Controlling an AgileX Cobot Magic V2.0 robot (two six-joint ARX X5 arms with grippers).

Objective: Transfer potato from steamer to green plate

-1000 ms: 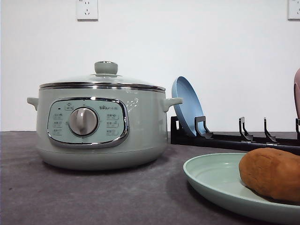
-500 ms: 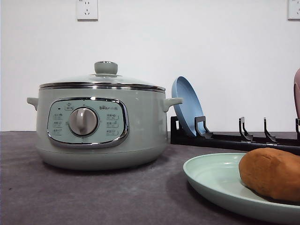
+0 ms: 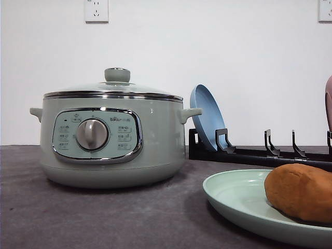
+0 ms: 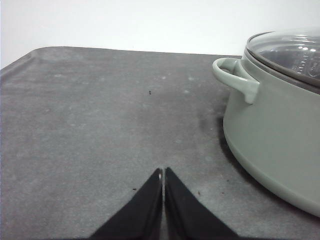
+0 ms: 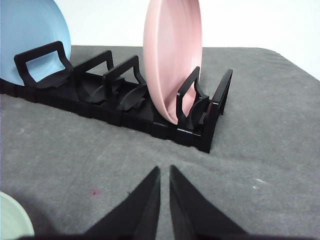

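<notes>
The potato lay on the green plate at our right front, well apart from the steamer, which sat on the bench with its glass lid on. We judged the transfer finished, with nothing left to carry. Our left gripper hung low over bare bench just beside the steamer, its tips pressed together and holding nothing. Our right gripper had its tips nearly together with a thin slit between them, also empty, facing the black dish rack with the pink plate and the blue plate in it. Any next move, we thought, called only for keeping both arms away from the plate
</notes>
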